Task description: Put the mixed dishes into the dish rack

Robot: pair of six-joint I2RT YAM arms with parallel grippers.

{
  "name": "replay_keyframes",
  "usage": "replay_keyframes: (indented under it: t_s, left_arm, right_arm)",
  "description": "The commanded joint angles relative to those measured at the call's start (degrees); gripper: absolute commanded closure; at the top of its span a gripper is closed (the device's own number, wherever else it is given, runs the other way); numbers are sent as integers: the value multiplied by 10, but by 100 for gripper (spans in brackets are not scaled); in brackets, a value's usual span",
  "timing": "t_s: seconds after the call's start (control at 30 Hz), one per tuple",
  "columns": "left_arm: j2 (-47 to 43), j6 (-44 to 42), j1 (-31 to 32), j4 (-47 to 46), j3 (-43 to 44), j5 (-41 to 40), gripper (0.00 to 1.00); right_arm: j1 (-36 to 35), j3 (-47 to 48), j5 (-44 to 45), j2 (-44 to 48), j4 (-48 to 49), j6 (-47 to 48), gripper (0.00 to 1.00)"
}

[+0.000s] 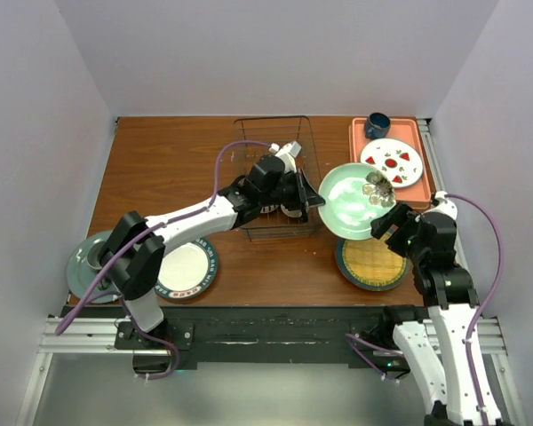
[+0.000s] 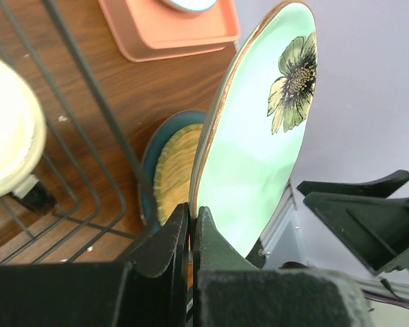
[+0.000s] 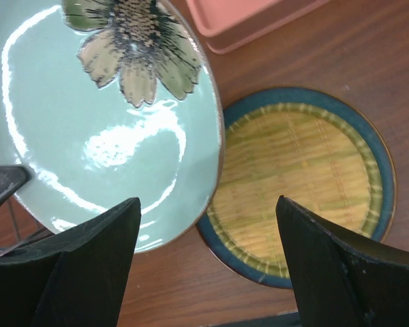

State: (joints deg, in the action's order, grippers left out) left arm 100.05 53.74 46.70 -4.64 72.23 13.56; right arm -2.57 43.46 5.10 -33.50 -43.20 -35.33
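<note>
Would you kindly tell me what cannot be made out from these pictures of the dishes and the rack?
- Top view: the left arm covers the dish rack's middle, hiding its contents.
- Top view: the same arm's elbow hides part of whatever sits on the grey-green plate.
- Left wrist: the cream dish in the rack is cut off by the left edge.
- Right wrist: the green flower plate is cut off at the top and left edges.
</note>
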Motion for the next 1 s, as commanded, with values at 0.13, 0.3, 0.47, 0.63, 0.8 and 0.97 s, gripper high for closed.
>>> replay_keyframes:
  t_s: [0.13, 0.3, 0.47, 0.63, 0.8, 0.97]
  left_arm:
    - [-71, 79, -2, -172, 11, 107, 100]
    - [-78, 123, -2, -228, -16, 132, 100]
    - [-81, 154, -3, -270, -39, 147, 100]
    - [-79, 164, -2, -311, -76, 153, 100]
    - [-86, 140, -2, -296, -80, 149, 98]
    - [-107, 84, -3, -247, -78, 125, 52]
  right_arm:
    - [2, -11, -123, 58, 104, 49, 19]
    - [2, -6, -126, 63, 124, 42, 38]
    - [2, -4, -127, 77, 140, 33, 69]
    - [3, 11, -135, 71, 153, 35, 100]
    - [2, 23, -135, 64, 172, 26, 100]
    - [1, 50, -128, 49, 195, 6, 100]
